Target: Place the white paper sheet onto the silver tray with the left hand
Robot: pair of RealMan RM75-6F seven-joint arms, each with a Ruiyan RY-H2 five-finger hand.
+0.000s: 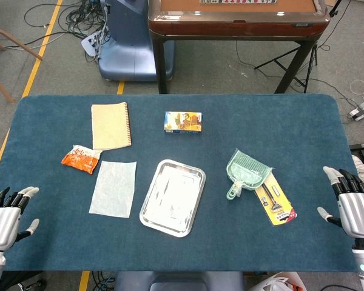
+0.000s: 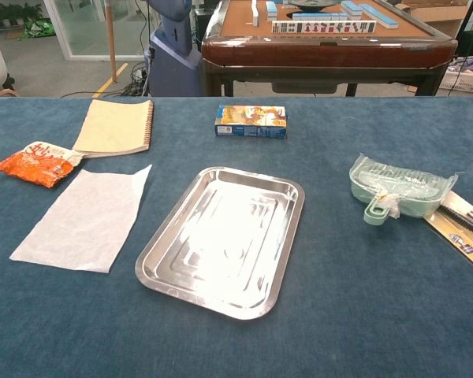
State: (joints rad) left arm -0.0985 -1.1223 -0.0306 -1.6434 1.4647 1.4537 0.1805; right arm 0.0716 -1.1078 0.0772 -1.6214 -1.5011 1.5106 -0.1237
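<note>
White paper sheet (image 1: 113,188) is laid flat on blue felt table (image 1: 230,242), at nine o'clock of silver tray (image 1: 172,197); no label is legible. Left hand (image 1: 6,215) and right hand (image 1: 350,203) are held spread, holding nothing.

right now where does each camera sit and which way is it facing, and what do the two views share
Head view: high above the near table edge, looking down and forward; shows the left hand and right hand, both open, at the near corners.
Chest view: lower, well above the table top, looking across the table; shows none of the robot's body.
Shared: white paper sheet, silver tray, notebook, orange packet, blue box, green dustpan.
</note>
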